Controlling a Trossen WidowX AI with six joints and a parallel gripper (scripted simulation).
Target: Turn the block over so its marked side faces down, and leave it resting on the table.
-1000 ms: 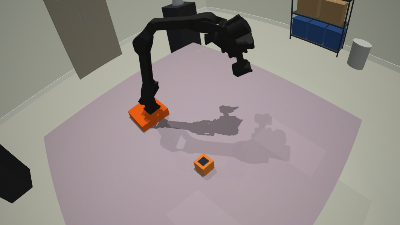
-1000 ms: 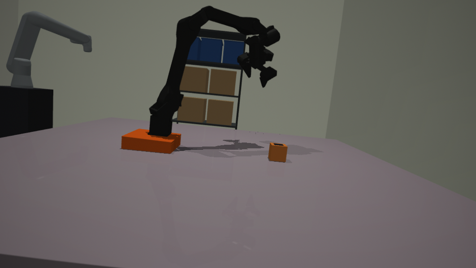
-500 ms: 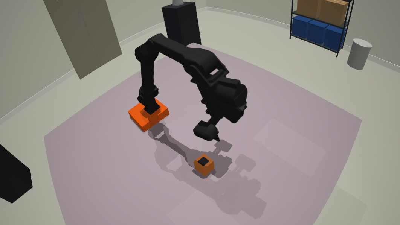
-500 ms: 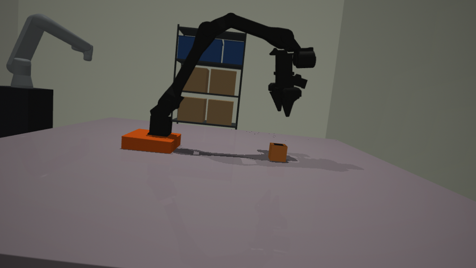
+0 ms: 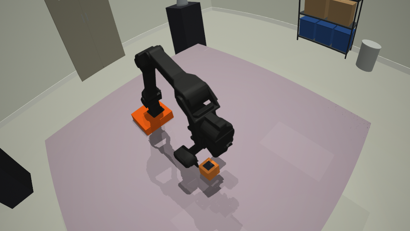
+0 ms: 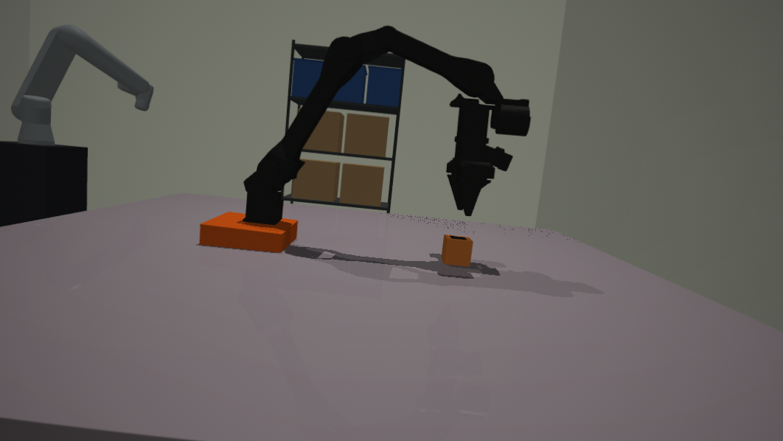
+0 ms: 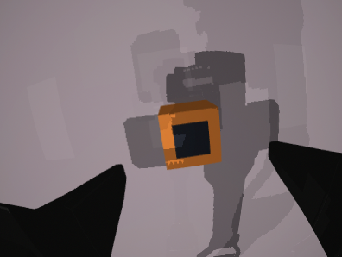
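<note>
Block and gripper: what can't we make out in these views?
- Block underside: on the table, hidden in every view.
- Gripper finger gap: exterior view shows it side-on, fingers overlapping.
- Far finger: top view, wrist body covers it.
- Fingertips: wrist view, bases cut off by frame edges.

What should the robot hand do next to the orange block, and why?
Probably lower straight down around the block. The gripper hangs open and empty above it, and the block's dark marked side faces up, so it needs grasping first.

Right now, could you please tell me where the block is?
The block rests on the table, dark mark up, directly beneath the open pincer and well away from the arm's base.
</note>
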